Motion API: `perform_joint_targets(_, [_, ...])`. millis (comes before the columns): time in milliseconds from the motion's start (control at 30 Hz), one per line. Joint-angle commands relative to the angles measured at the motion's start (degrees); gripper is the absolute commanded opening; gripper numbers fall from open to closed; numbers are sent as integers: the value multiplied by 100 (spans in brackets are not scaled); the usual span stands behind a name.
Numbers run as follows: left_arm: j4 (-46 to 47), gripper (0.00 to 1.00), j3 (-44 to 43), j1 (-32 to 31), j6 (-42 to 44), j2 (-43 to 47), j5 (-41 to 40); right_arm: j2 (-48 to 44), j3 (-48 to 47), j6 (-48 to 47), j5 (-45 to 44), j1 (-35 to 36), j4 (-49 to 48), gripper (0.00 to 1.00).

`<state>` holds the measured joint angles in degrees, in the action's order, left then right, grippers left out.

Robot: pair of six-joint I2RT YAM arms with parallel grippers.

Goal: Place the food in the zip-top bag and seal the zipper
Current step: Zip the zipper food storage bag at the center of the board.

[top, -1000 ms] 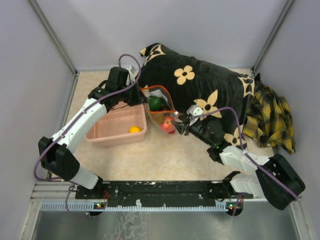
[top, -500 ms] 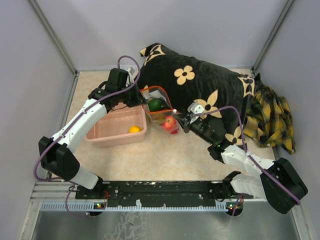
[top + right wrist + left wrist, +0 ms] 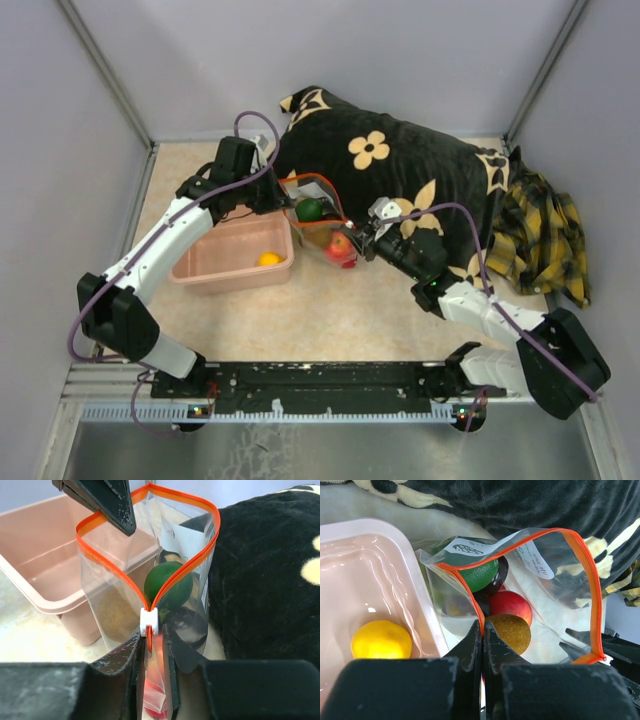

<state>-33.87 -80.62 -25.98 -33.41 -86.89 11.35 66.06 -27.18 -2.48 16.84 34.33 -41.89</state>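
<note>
Top view: bag [image 3: 318, 215], fruit [image 3: 310, 209] inside, stands open at centre, tub [image 3: 225, 250] at its 9 o'clock; left wrist: left gripper [image 3: 482, 625] pinched tight on the zipper [image 3: 590, 590]; one yellow fruit [image 3: 381, 640] lies in the tub; right wrist: right gripper [image 3: 151, 642] narrow astride the zipper under the slider [image 3: 149, 620], grip unclear; sealing looks in hand; next, draw the slider toward 12 o'clock.

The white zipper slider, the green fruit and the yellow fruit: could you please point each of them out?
white zipper slider [image 3: 149, 621], right wrist view, its front face.
green fruit [image 3: 164, 582], right wrist view, its rounded side.
yellow fruit [image 3: 381, 640], left wrist view, its top.
</note>
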Motion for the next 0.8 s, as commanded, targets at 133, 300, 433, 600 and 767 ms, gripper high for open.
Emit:
perform_joint_targets(133, [13,1,7,68,145,197,-11,-137,-343,-271,122,-29,161,0])
perform_joint_targets(300, [47,22,-114,78,711,403,-163,-343,-692,-700,406,-29,1063,0])
perform_joint_targets(433, [312,42,-181,76,1469,737,-142,-489,-965,-1000,412,-39,1605,0])
perform_joint_targets(600, [1007,61,-29,76,2565,1140,576,-536,-1287,-1244,598,-141,2188,0])
perform_joint_targets(767, [2158,68,629,71,3683,1421,1792,-568,-1492,-1534,724,-213,2571,0])
